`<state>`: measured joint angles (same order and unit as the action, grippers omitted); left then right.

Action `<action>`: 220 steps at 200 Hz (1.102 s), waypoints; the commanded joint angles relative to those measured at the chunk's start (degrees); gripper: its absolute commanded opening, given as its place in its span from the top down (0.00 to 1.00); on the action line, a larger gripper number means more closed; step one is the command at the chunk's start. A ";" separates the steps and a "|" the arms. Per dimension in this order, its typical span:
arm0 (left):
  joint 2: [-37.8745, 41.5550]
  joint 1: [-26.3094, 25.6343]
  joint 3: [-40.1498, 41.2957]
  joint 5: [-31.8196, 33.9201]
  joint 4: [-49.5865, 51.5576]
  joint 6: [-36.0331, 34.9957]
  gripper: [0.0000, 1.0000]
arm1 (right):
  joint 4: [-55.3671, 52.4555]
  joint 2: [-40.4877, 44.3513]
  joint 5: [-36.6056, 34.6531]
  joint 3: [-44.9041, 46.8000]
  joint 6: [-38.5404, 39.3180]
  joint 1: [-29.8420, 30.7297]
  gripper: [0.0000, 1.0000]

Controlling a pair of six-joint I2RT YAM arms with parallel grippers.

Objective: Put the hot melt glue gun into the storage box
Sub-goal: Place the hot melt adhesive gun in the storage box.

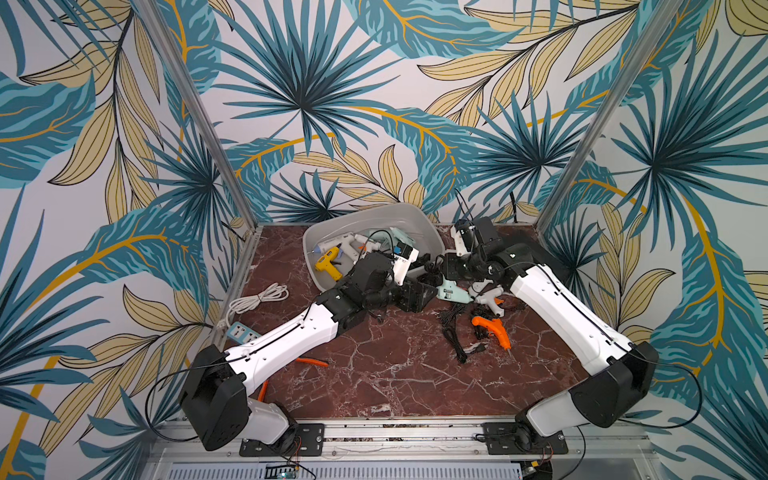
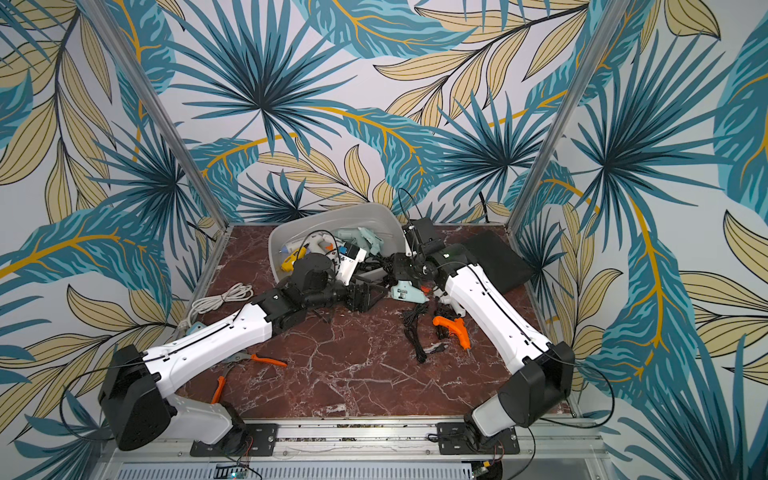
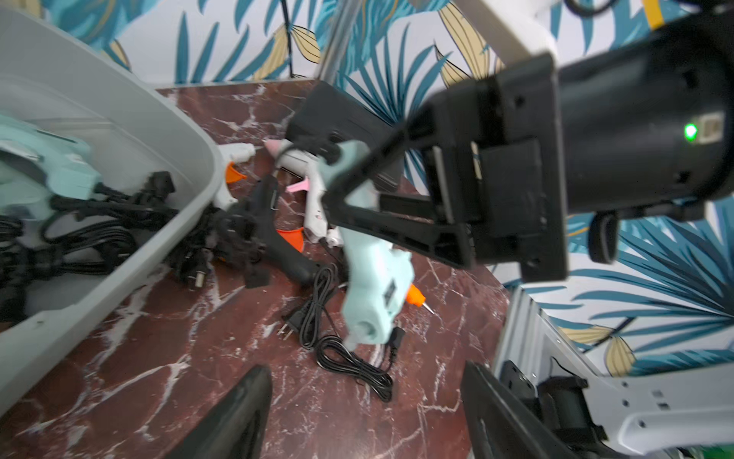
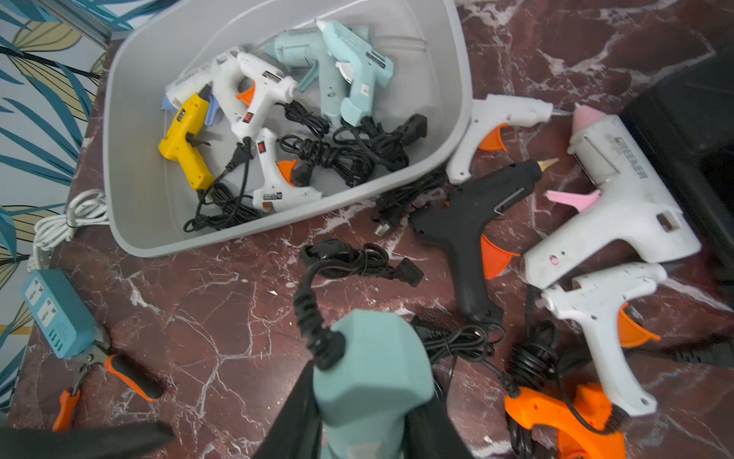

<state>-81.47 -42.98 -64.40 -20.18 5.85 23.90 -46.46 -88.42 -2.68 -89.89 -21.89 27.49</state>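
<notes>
Currently the right claw (image 4: 369, 421) is clamped on the mint glue gun (image 4: 369, 357) mid-worktop (image 1: 395, 374), beside the storage box (image 4: 131, 131); the left claw (image 3: 369, 417) stands apart.

top views: high front, facing down-back | wrist views: close over table (image 4: 222, 318) | all share storage box (image 1: 374, 214)

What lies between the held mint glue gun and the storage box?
The right wrist view shows a bundled black cord there, attached to the mint glue gun.
</notes>
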 commanded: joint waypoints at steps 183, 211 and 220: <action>-3.40 1.87 -1.52 1.05 -2.59 2.49 0.55 | 4.97 -1.49 2.78 -5.74 -3.42 5.36 0.99; -2.95 2.48 -1.25 -0.23 -4.36 3.99 0.70 | 4.97 -1.32 2.85 -5.47 -3.25 5.47 0.96; -2.74 2.62 -1.38 -0.61 -4.58 4.34 0.75 | 4.97 -1.16 2.85 -5.52 -3.04 5.47 0.94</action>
<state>-85.01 -40.82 -64.97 -19.27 5.08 27.64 -42.85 -90.87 -0.14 -94.56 -24.88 32.47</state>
